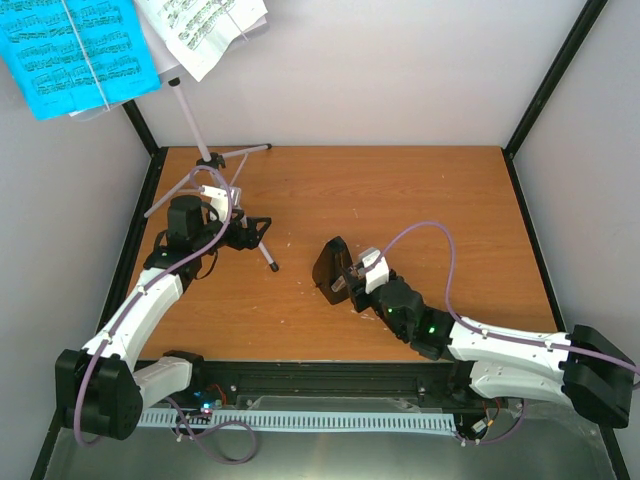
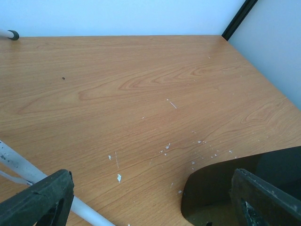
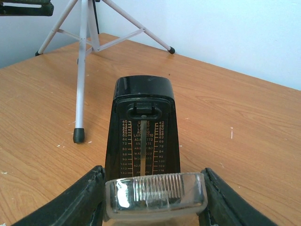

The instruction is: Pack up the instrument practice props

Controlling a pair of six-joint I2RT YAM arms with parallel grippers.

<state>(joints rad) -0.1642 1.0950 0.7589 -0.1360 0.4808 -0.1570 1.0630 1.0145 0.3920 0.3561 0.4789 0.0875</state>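
Metronome (image 3: 143, 127) stands upright at 12 o'clock off right hand (image 3: 153, 181), which is clamped on its clear cover (image 3: 155, 192); left hand (image 2: 150, 188) spread apart, farther off.

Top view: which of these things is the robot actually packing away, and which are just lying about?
Part of the job: black pyramid metronome; clear ribbed cover held in the right gripper; thin silver tripod music stand; blue music sheet; white music sheet.

Just lying about: small white flecks on the brown wooden table.
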